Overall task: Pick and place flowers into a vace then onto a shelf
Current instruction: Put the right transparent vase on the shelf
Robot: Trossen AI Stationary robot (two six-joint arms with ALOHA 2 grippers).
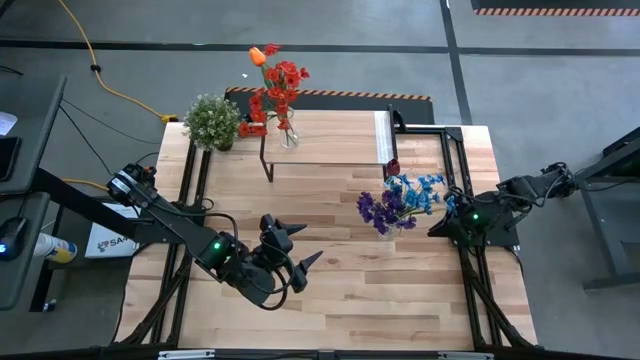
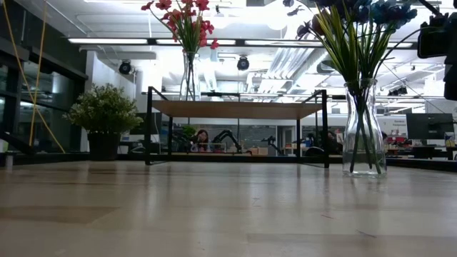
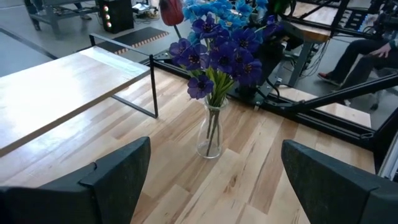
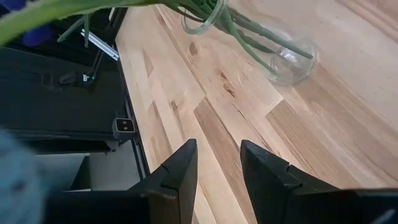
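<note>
A clear glass vase (image 1: 385, 233) (image 2: 364, 135) (image 3: 211, 134) (image 4: 291, 62) stands on its base on the table and holds purple and blue flowers (image 1: 405, 200) (image 3: 221, 46) and a dark red rosebud (image 3: 171, 9). A second vase with red flowers and an orange tulip (image 1: 275, 90) (image 2: 187, 28) stands on the shelf (image 1: 325, 140) (image 2: 235, 108). My left gripper (image 1: 293, 252) (image 3: 214, 180) is open, left of and nearer than the purple bunch. My right gripper (image 1: 436, 228) (image 4: 217, 163) is open, just right of that vase, and holds nothing.
A bushy pale-green potted plant (image 1: 212, 120) (image 2: 103, 118) stands at the table's far left, beside the shelf. Black frame rails (image 1: 470, 270) run along both sides of the table. Bare wood (image 1: 360, 290) lies between the arms on the near side.
</note>
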